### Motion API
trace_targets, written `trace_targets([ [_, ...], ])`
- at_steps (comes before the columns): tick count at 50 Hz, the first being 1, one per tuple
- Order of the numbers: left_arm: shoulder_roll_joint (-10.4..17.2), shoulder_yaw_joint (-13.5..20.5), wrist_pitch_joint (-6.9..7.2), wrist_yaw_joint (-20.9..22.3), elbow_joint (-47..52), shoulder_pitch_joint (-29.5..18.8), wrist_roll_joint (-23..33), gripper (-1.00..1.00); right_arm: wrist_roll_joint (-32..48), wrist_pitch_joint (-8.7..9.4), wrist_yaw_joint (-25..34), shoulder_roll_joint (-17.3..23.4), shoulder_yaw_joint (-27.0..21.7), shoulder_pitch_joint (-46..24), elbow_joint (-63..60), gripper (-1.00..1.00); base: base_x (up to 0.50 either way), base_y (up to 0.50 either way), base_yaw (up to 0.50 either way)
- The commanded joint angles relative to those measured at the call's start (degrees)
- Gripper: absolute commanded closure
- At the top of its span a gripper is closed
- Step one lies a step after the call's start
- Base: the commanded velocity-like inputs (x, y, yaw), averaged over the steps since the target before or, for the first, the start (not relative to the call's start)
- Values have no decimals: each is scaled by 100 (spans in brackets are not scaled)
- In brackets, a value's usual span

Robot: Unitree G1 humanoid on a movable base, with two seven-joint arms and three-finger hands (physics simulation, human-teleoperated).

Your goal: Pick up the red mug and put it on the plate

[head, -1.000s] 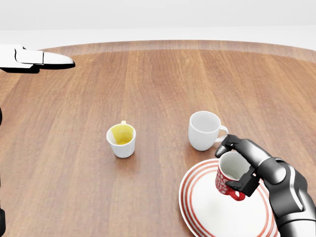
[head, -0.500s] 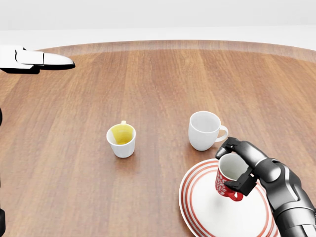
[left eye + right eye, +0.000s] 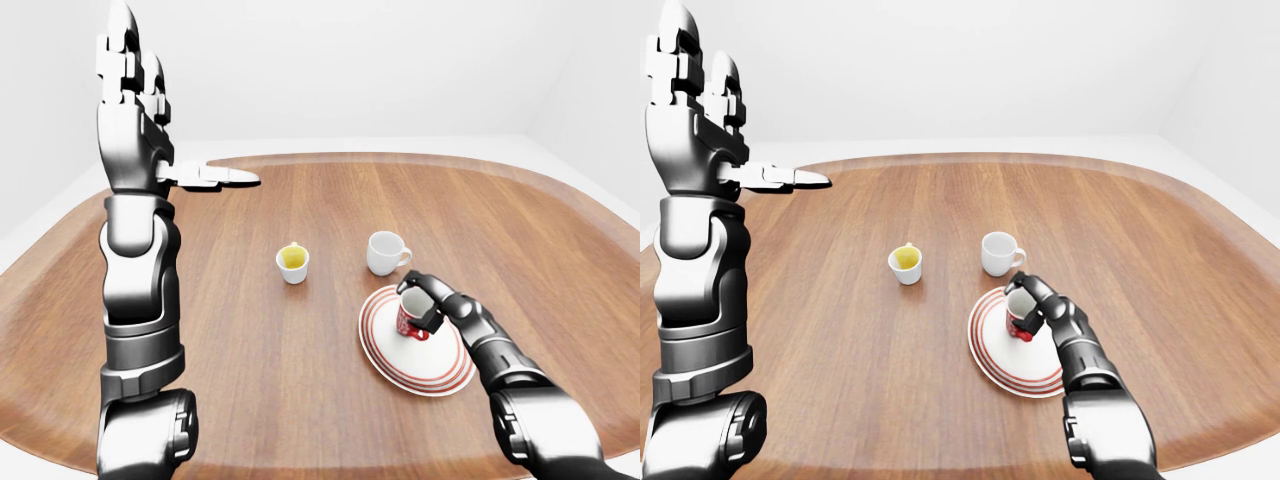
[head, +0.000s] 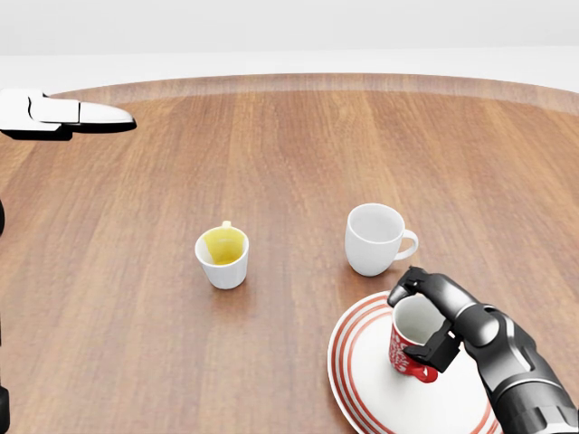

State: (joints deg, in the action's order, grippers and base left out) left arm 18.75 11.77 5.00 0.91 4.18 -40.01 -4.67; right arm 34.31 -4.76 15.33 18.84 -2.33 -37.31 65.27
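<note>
Glossy dark-metal arms [image 3: 140, 290] — chunky, segmented, three-fingered.

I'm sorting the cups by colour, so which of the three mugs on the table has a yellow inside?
The small white mug at the head view's left; the plain white mug and the red mug have white insides.

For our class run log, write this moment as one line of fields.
phase: placing | right hand: shut on red mug over plate | left hand: raised, open | white mug, yellow-lined cup: untouched
</note>
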Motion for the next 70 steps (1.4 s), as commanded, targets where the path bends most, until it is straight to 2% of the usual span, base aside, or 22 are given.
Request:
trace_targets([
  [1, 5, 12, 0, -9, 8, 30, -8, -100, -390, 70, -567, -11, 6, 26, 144, 100, 0, 0, 0],
  [11, -5, 6, 0, -12, 7, 39, -12, -100, -353, 89, -543, 22, -11, 112, 92, 100, 0, 0, 0],
  [17, -18, -1, 0, -16, -7, 56, -6, -100, -312, -24, -641, -21, 17, 167, 252, 100, 0, 0, 0],
  [59, -31, 1, 0, -28, -20, 88, -27, -100, -371, -24, -793, -120, 47, 194, 534, 100, 0, 0, 0],
  [60, -30, 4, 0, -26, -21, 85, -31, -100, -372, -24, -792, -117, 45, 196, 528, 89, 0, 0, 0],
  [65, -28, 6, 0, -23, -15, 84, -43, -100, -372, -24, -778, -105, 41, 203, 503, 88, 0, 0, 0],
  [66, -29, 3, 0, -23, -7, 84, -42, -100, -371, -24, -773, -104, 42, 203, 503, 79, 0, 0, 0],
  [70, -22, 5, 0, -23, -13, 71, -43, -100, -369, -24, -759, -93, 39, 200, 479, 70, 1, 0, 1],
])
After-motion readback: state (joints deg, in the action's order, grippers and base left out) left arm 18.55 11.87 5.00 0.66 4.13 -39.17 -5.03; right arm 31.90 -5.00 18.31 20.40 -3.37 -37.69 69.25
